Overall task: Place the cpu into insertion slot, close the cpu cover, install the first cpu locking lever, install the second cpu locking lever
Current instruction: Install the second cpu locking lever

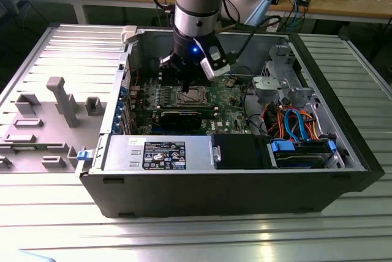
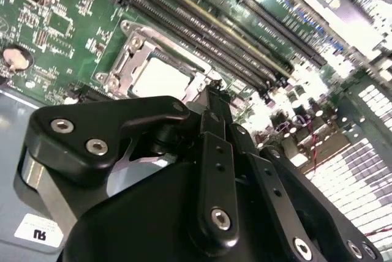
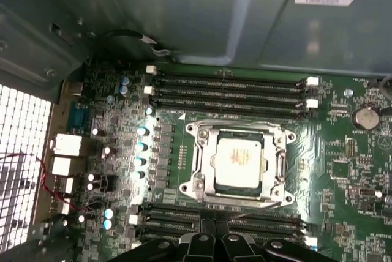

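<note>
The cpu (image 3: 239, 161) lies flat in the insertion slot (image 1: 191, 97) on the green motherboard, its silver top facing up. The cpu cover (image 3: 200, 167), a silvery frame, lies down around the chip, which shows through its window. In the second wrist view the cpu (image 2: 160, 78) and the cpu cover (image 2: 131, 60) appear just beyond the fingertips. My gripper (image 3: 214, 237) hovers beside the socket's edge, over the nearest memory slots, fingers pressed together and holding nothing. The exterior view has the gripper (image 1: 185, 86) directly above the socket. Whether the thin locking levers along the cover are latched, I cannot tell.
Long black memory slots (image 3: 229, 87) run on both sides of the socket. The open computer case (image 1: 245, 188) surrounds the board, with a drive cage (image 1: 282, 78), coloured cables (image 1: 294, 121) and a silver-grey power supply (image 1: 159, 155). A grey fixture plate (image 1: 49, 121) lies at the exterior view's left.
</note>
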`<action>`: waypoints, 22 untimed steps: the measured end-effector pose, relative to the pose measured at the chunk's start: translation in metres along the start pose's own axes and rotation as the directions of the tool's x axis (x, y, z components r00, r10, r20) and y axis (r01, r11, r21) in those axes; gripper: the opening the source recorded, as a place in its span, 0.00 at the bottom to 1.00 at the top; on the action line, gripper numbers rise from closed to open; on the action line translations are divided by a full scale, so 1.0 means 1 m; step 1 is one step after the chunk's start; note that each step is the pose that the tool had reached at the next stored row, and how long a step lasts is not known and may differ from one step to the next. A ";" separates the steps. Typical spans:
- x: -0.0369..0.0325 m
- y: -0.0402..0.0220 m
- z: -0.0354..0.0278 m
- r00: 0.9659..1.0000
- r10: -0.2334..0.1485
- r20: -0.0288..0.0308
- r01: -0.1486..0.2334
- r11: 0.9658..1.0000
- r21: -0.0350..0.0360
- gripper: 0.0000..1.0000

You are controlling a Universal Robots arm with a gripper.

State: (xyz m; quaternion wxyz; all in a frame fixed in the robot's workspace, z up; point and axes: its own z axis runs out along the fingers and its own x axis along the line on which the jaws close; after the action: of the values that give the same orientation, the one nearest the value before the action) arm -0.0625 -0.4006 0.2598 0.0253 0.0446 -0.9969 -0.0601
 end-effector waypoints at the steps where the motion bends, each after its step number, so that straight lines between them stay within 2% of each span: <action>1: 0.0003 -0.0033 0.0002 1.000 0.001 0.000 -0.001 1.000 0.000 0.11; 4: 0.0004 -0.0069 0.0048 1.000 0.005 0.001 -0.005 1.000 0.000 0.11; 9: 0.0007 -0.0078 0.0124 1.000 0.006 0.001 -0.006 1.000 0.000 0.11; 12: 0.0037 -0.0080 0.0166 1.000 0.006 0.001 -0.006 1.000 0.000 0.11; 14: 0.0071 -0.0079 0.0178 1.000 0.007 0.001 -0.007 1.000 -0.001 0.11; 22: 0.0073 -0.0079 0.0180 1.000 0.007 0.001 -0.007 1.000 -0.002 0.11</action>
State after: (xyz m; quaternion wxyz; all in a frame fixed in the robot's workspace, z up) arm -0.0701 -0.4069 0.2413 0.0252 0.0413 -0.9970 -0.0611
